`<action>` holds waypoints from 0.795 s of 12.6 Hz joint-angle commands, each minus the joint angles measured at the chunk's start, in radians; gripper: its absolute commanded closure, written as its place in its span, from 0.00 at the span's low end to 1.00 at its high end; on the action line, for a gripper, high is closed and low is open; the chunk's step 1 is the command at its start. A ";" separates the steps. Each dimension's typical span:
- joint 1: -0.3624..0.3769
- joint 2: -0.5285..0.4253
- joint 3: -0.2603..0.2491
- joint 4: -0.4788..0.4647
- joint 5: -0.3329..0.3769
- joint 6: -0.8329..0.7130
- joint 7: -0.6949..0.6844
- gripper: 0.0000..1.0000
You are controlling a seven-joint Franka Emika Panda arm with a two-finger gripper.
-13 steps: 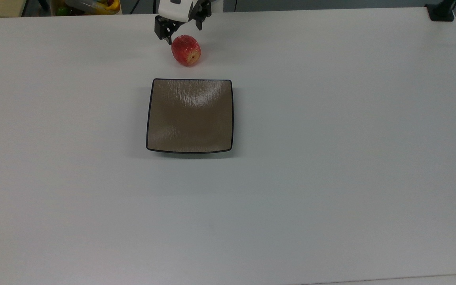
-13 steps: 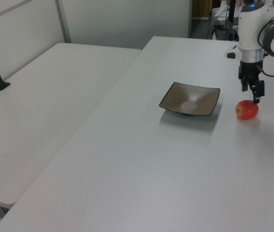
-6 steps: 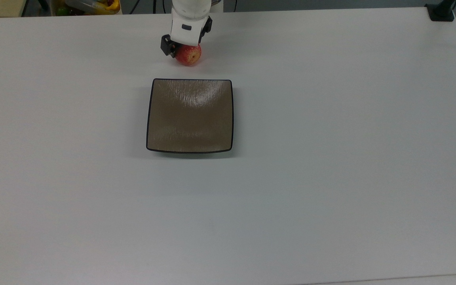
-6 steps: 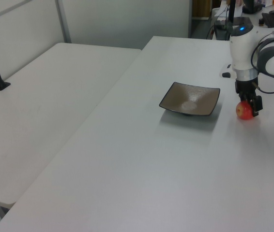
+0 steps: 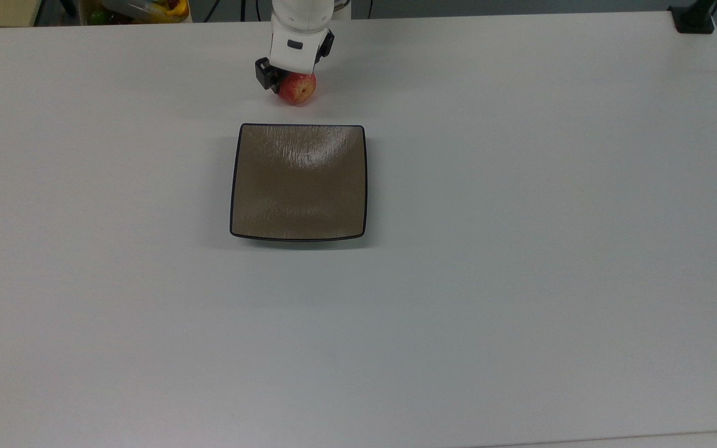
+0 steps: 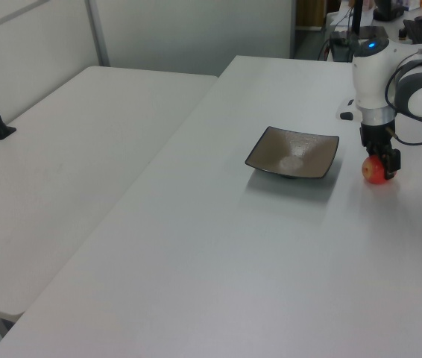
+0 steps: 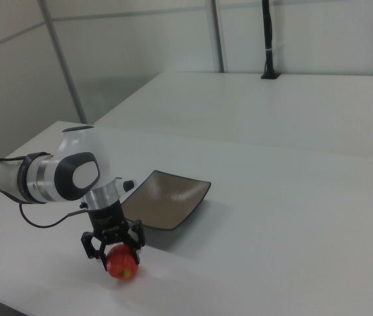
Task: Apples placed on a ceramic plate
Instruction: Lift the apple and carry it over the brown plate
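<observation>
- Table [image 5: 520, 249]: I am seeing bare white surface lying between apple and plate.
- Ceramic plate [image 5: 299, 180]: it is sitting flat, just beside the apple, not touching.
- Apple [image 5: 299, 88]: it is resting on the table, its yellow patch facing the plate.
- Gripper [image 7: 113, 247]: its fingers are straddling the apple, closed against its sides.
</observation>
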 commanded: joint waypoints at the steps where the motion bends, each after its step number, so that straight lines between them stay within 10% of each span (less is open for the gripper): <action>1: 0.009 -0.036 0.001 0.050 -0.008 -0.003 0.060 0.61; 6: 0.001 -0.010 0.001 0.252 0.104 -0.023 0.208 0.60; 10: -0.003 0.030 0.000 0.301 0.132 -0.018 0.237 0.30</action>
